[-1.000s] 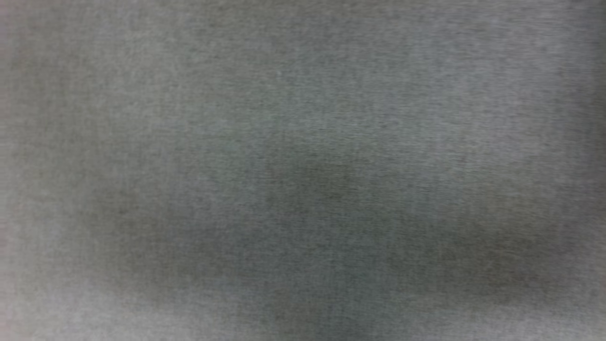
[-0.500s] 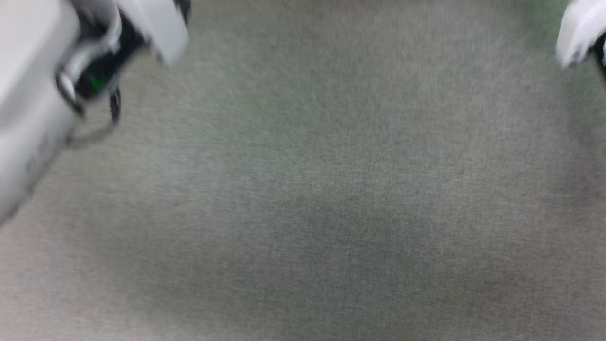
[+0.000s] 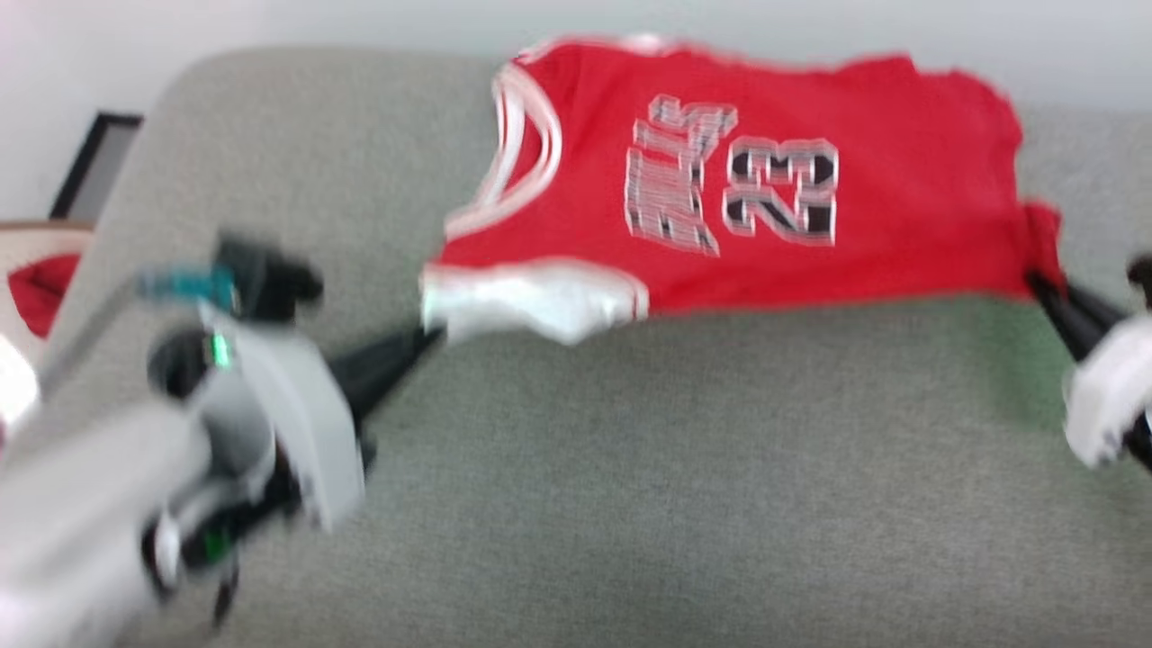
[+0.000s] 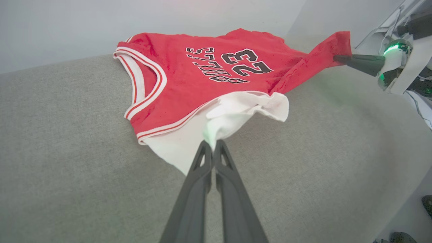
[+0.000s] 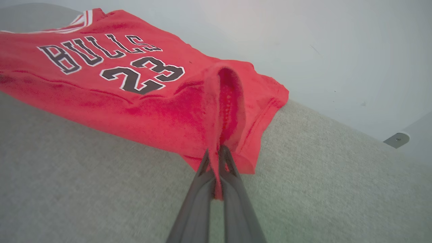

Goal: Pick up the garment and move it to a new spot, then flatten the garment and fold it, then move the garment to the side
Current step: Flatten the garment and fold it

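The garment [image 3: 738, 180], a red jersey with black print and a white sleeve, lies across the far part of a grey cushion [image 3: 684, 486]. My left gripper [image 3: 432, 337] is shut on the white sleeve at the garment's near left corner; the left wrist view has its tips [image 4: 212, 145] pinching that white cloth, the garment [image 4: 189, 77] spread beyond. My right gripper [image 3: 1035, 279] is shut on the red hem at the garment's right end. In the right wrist view a fold of the garment [image 5: 145, 98] runs down between its closed fingers [image 5: 216, 152].
The grey cushion reaches to a pale wall [image 3: 270, 22] behind. At the far left a pale container [image 3: 36, 270] holds a small red cloth [image 3: 40, 288], with a dark frame [image 3: 90, 162] behind it. The near half of the cushion is bare fabric.
The head camera has tilted up from bare grey fabric to the garment and both arms. How the grippers themselves moved cannot be told from the earlier blurred frames.
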Motion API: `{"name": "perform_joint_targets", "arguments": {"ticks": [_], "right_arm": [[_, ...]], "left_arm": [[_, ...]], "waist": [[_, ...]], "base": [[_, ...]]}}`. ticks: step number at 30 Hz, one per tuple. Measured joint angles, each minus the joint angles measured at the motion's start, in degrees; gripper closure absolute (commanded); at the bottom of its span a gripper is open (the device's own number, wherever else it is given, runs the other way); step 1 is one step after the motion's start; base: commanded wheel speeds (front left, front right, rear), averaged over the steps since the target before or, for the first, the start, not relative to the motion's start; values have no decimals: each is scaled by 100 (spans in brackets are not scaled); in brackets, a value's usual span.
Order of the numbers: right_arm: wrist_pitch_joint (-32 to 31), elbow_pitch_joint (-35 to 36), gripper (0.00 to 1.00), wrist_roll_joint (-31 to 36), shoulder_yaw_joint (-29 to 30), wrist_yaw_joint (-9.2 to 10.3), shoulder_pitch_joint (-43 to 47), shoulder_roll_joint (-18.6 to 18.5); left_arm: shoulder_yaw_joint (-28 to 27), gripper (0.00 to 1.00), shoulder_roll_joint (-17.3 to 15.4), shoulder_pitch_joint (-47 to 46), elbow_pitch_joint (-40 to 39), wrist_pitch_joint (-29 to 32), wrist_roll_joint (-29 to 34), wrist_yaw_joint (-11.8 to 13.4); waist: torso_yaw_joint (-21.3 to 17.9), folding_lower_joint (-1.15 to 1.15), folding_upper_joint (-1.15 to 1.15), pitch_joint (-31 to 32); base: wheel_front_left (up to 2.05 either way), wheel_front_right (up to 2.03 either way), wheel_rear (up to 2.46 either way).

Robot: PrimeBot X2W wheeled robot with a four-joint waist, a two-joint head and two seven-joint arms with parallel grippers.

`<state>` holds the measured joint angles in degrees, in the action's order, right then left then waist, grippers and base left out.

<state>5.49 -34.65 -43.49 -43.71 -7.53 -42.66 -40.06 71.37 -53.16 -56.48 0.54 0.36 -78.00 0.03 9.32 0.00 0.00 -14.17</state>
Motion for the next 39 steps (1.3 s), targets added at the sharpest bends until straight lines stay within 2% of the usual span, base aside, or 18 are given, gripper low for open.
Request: {"name": "perform_joint_targets", "arguments": {"ticks": [6, 7, 8, 9, 10, 14, 18, 24, 29, 31, 34, 39], "right_arm": [[-32, 780, 100, -476, -156, 0, 1147, -654], [-63, 923, 100, -568, -182, 1, 1345, -733], [-63, 923, 100, -568, -182, 1, 1345, -733], [-131, 1205, 100, -659, -266, 0, 1691, -916], [-154, 1327, 100, -743, -272, 0, 1853, -990], [-156, 1686, 100, -896, -171, 0, 2374, -1256], [-146, 1961, 100, -1033, 21, 0, 2913, -1347], [-99, 2328, 100, -1166, 426, 0, 3409, -1480], [-246, 2704, 100, -1043, 815, 0, 3400, -1493], [-381, 2787, 100, -929, 964, 0, 3300, -1427], [-610, 2849, 100, -740, 1189, 0, 3057, -1266], [-985, 2769, 100, -359, 1493, 0, 2679, -943]], "left_arm": [[103, 100, -523, 1242, -1179, -325, -282, 849], [119, 100, -589, 1430, -1337, -377, -345, 971], [119, 100, -589, 1430, -1337, -377, -345, 971], [140, 100, -730, 1774, -1552, -469, -403, 1200], [142, 100, -780, 1941, -1652, -502, -447, 1295], [163, 100, -888, 2514, -1937, -724, -664, 1612], [177, 100, -1025, 2990, -2175, -992, -851, 1915], [90, 100, -1335, 3001, -2552, -1120, -647, 2202], [-141, 100, -1664, 2292, -2715, -770, -71, 2259], [-225, 100, -1737, 1972, -2649, -516, 114, 2153], [-333, 100, -1677, 1461, -2415, -132, 403, 1841], [-407, 100, -1172, 718, -1595, 415, 726, 1127]], "waist": [[-16, 0, 0, 429], [-17, 0, 0, 479], [-17, 0, 0, 479], [-15, 0, 0, 557], [-14, 0, 0, 586], [0, 0, 0, 644], [-9, 0, 0, 673], [-78, 0, 0, 658], [-228, 0, 0, 616], [-306, 0, 0, 593], [-428, 0, 0, 542], [-551, -1, 0, 366]], "base": [[0, 0, 0], [0, 0, 0], [0, 0, 0], [0, 0, 0], [0, 0, 0], [0, 0, 0], [0, 0, 0], [0, 0, 0], [0, 0, 0], [0, 0, 0], [0, 0, 0], [0, 0, 0]]}}
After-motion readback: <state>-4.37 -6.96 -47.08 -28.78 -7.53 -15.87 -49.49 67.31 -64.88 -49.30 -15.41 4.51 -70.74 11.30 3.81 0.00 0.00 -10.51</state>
